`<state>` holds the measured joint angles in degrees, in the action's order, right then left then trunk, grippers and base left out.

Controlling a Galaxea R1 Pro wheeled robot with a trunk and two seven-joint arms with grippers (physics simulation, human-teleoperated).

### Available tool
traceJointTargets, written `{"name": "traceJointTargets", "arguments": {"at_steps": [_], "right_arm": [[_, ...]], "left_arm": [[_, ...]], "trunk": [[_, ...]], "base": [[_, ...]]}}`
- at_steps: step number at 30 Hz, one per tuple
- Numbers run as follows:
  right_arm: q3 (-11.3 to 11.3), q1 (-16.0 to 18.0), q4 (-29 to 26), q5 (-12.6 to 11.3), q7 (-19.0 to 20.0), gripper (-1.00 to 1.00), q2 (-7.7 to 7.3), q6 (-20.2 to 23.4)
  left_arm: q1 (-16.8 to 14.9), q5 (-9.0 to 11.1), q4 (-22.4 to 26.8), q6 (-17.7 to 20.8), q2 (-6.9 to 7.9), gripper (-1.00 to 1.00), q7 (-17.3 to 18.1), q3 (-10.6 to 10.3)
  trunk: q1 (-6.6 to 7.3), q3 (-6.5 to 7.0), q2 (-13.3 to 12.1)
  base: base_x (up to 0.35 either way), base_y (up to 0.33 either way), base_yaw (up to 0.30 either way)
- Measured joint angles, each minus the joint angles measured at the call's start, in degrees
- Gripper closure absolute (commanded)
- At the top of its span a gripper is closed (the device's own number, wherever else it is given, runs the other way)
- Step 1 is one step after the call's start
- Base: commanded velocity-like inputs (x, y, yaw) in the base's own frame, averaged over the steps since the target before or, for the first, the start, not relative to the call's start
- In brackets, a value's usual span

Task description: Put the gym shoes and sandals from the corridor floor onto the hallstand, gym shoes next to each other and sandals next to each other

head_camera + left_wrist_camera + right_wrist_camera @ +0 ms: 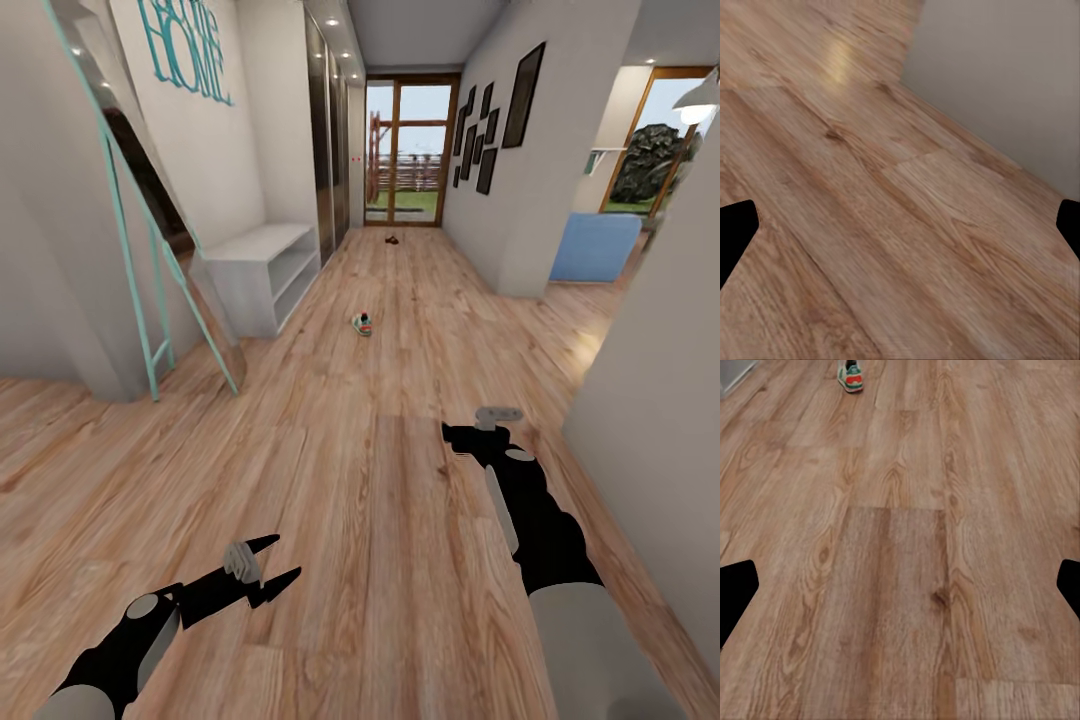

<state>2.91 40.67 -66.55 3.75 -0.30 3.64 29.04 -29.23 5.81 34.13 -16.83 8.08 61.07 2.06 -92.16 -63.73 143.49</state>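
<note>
Floor (370,500): we see light wood-grain planks with knots running down a long corridor to a glazed door (410,150) at the far end.
Sneaker (363,323): we find one white shoe with green and red-orange marks lying on the floor in mid-corridor, well ahead of both arms and just right of the white unit's front. In the right wrist view it (851,375) lies far off on the planks, well apart from the fingers.
Dark item (392,239): we see something small and dark on the floor near the far door; it is too small for us to tell whether it is a sandal.
White unit (262,272): we see a low, wide white piece with open shelf levels and a flat top against the left wall. We cannot tell any upper shelves, so we cannot say if it is the rack.
Left gripper (273,560): it hangs low over bare floor at the near left, its two black fingers spread apart, with nothing between them. In the left wrist view the fingertips (735,232) sit at opposite edges, with planks and a grey wall (1005,82) between.
Right gripper (460,436): it is held out over the floor at the right, near the grey wall. In the right wrist view its fingertips (735,592) stand wide apart over planks, holding nothing.
Left wall: we see a teal-framed leaning mirror (150,260) and teal lettering (185,45) above.
Right wall: we see dark picture frames (490,125).
</note>
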Motion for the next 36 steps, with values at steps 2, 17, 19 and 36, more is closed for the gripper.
{"name": "traceJointTargets", "arguments": {"at_steps": [2, 17, 19, 36], "right_arm": [[-0.02, 0.00, 0.00, 0.00, -0.01, -1.00, 0.00, 0.00], [0.04, 0.00, -0.08, -0.05, 0.06, -1.00, -0.04, 0.42], [0.09, 0.00, -0.08, -0.06, 0.08, -1.00, -0.06, 0.43], [0.18, 0.00, -0.09, -0.08, 0.16, -1.00, -0.09, 0.36]], "left_arm": [[0.00, 0.00, -0.04, 0.00, 0.00, -1.00, 0.00, 0.00], [0.00, 0.00, -0.02, 0.00, 0.00, -1.00, 0.00, 0.09], [0.00, 0.00, -0.01, 0.00, 0.00, -1.00, 0.00, 0.09], [0.00, 0.03, 0.03, 0.00, 0.00, -1.00, 0.00, 0.09]], "trunk": [[0.00, 0.14, 0.00], [0.00, 0.29, 0.00], [0.00, 0.29, 0.00], [0.00, 0.29, 0.00]], "base": [[0.345, 0.000, 0.000], [0.345, 0.000, 0.000], [0.345, 0.000, 0.000], [0.346, 0.000, 0.000]]}}
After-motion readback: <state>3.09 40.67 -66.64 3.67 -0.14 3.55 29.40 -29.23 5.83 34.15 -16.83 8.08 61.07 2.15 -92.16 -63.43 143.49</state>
